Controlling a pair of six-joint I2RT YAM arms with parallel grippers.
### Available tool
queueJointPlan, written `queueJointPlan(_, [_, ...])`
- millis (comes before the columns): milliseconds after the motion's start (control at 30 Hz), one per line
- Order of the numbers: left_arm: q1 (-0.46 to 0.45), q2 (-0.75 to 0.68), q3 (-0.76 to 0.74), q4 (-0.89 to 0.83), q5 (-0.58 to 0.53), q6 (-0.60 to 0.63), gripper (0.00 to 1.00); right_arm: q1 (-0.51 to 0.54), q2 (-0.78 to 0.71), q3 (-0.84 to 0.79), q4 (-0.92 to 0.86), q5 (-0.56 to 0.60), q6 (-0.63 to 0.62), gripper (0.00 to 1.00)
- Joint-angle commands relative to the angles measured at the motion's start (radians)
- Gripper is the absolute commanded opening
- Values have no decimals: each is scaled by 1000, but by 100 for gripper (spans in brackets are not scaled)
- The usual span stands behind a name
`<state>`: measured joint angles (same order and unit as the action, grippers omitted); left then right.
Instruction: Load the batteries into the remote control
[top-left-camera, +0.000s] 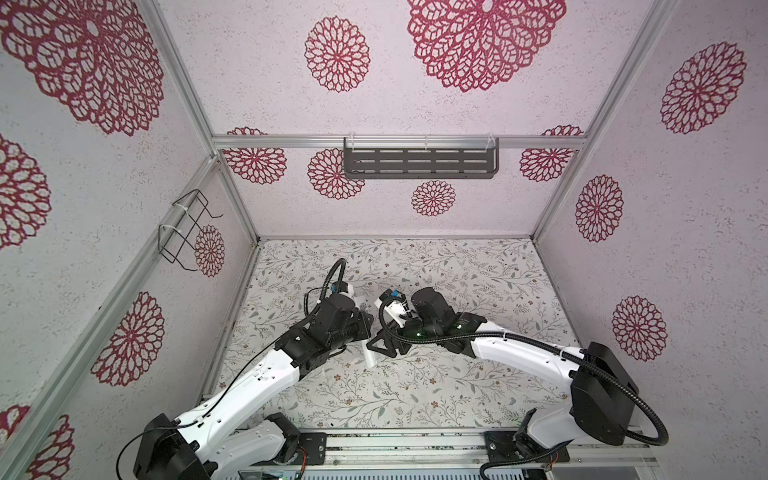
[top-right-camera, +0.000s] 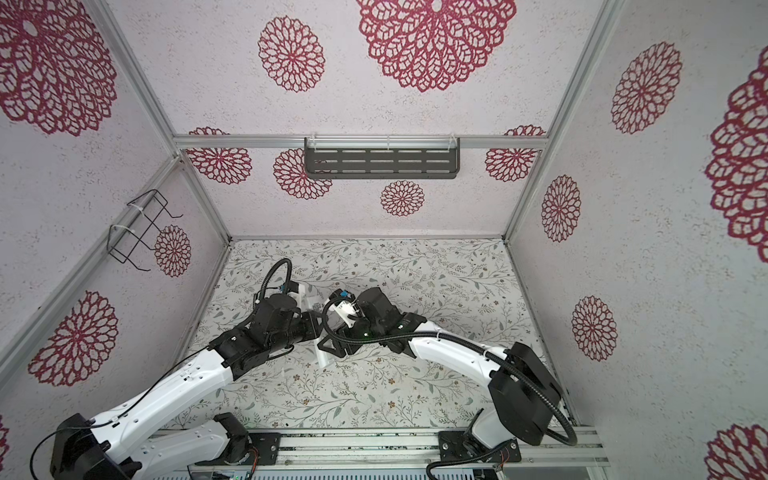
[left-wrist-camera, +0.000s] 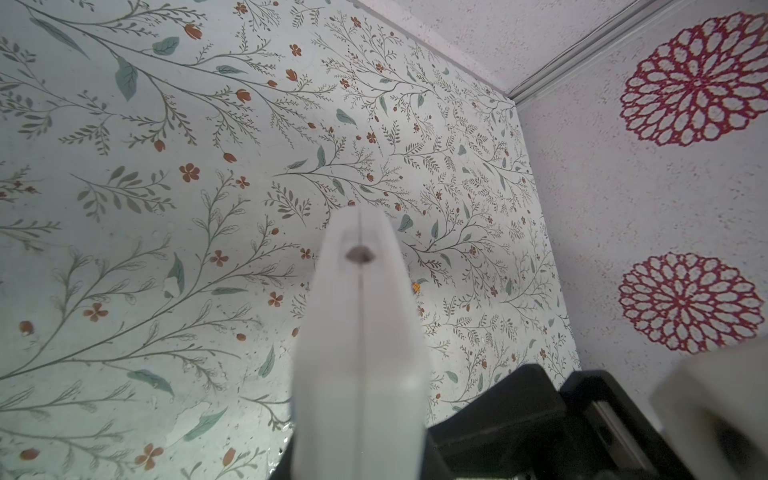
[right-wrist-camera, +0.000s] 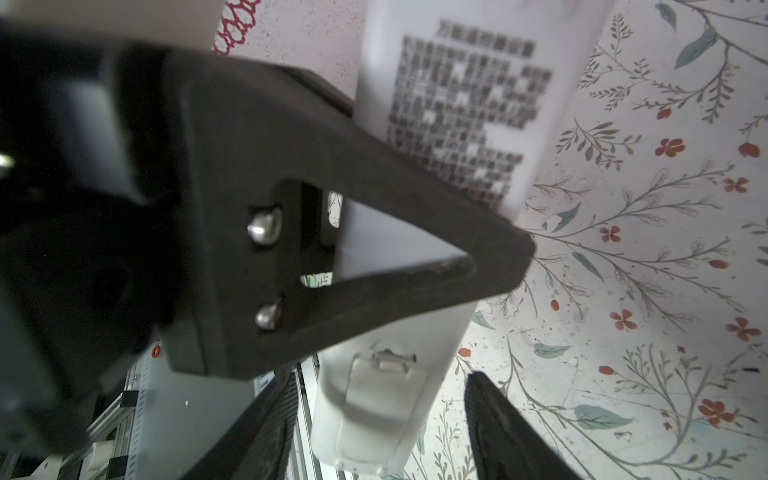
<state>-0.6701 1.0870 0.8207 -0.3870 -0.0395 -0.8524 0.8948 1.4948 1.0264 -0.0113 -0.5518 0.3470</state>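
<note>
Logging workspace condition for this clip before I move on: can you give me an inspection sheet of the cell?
surface: floral table, no spills seen.
job's things: remote control gripped at mid-length, battery cover on; batteries: nothing seen.
clutter: nothing seen.
grippers: left gripper shut on the remote control; right gripper open around its cover end.
cables: black hoses loop off both wrists.
surroundings: slotted shelf and wire basket on walls.
</note>
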Motion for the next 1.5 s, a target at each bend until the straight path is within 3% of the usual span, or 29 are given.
queueJointPlan(0, [-10,-3,32,17,-11,11,2,-5,4,37,43,-24,25,65])
queueJointPlan(100, [-11,-3,32,17,-13,13,2,-5,8,37,43,-24,25,57])
queueJointPlan(533, [-17,-6,34,16,-19,19,2,-5,12,37,45,-26,26,42])
queueJointPlan(1467, [-17,-16,31,13,-28,24,2,-6,-1,21,71,-56,17,32])
